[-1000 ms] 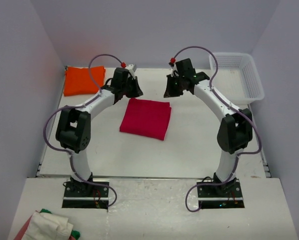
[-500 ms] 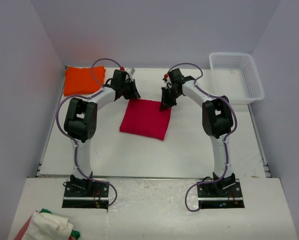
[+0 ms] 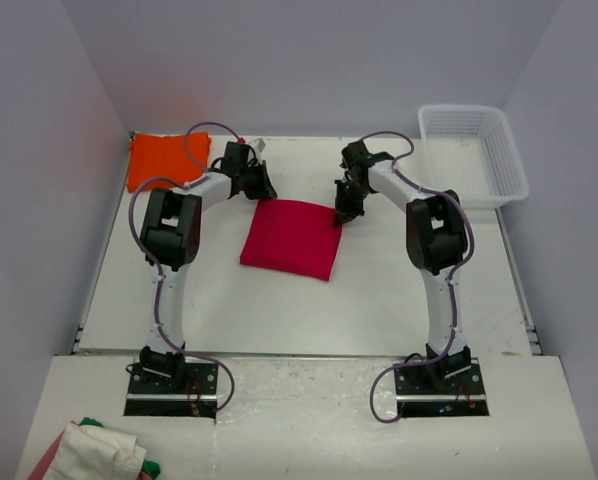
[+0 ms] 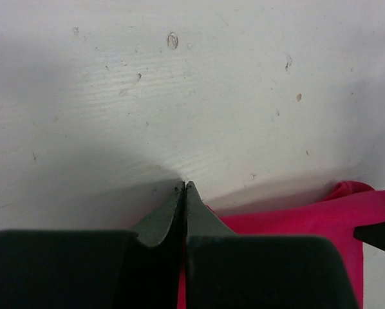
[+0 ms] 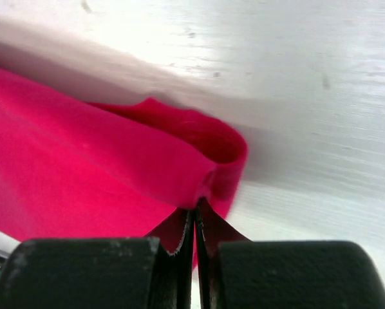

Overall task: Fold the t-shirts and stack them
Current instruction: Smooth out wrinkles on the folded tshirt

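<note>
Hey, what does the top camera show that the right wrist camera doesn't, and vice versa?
Only the top view: the folded orange t-shirt at far left, the white basket at far right, and the left hand by the far-left corner of the red t-shirt. Only the right wrist view: the right hand shut, its tips at a curled-up edge of that shirt. Both: the red t-shirt, the right hand and the white table.

The crimson t-shirt at the table's centre and the orange t-shirt at ten o'clock are soft, matt cloth. The table is white-painted wood with fine grain and small flecks. The basket at two o'clock is white openwork plastic, and the fingers of the left gripper look like matt black plastic.
</note>
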Available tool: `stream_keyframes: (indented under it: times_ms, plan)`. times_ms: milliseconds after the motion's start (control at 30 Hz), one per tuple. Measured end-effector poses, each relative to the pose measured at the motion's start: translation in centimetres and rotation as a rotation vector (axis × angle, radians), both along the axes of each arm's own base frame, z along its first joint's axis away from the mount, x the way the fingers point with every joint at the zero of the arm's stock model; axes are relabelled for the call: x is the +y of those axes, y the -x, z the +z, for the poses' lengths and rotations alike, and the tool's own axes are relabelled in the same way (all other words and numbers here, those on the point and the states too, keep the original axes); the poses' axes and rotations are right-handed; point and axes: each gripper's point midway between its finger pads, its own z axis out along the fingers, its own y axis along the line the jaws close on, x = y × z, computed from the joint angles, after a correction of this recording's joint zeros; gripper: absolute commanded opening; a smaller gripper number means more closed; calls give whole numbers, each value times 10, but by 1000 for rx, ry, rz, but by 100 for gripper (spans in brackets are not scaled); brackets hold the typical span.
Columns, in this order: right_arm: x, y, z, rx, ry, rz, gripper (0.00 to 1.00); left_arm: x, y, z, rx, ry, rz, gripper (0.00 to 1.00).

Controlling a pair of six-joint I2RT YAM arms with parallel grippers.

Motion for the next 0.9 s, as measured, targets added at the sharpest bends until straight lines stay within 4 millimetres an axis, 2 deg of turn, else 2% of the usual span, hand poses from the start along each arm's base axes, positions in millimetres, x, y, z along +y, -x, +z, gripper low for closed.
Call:
stream_keyframes:
  times_ms: [267,533,633,733,767,800,833,900]
  plan:
    - [-34,-5,-14,40,68,-81,0,0,-16,0,-29,-1,-7,0]
    - [-45,-6,-14,42,86,-106,0,7,-22,1,-43,-9,-2,0]
    - [-49,5,-6,6,96,-97,0,13,-17,4,-43,-36,13,0]
    - [-48,10,20,-48,86,-81,0,20,-10,18,-50,-61,33,0]
    - [-46,7,30,-76,77,-74,5,22,-8,28,-63,-65,40,0]
    - [-44,4,42,-108,65,-67,25,24,-6,38,-76,-66,44,1]
    - [-42,1,52,-131,55,-62,34,25,-3,51,-95,-64,48,1]
    - [-38,-10,69,-184,40,-39,43,27,2,76,-133,-59,54,1]
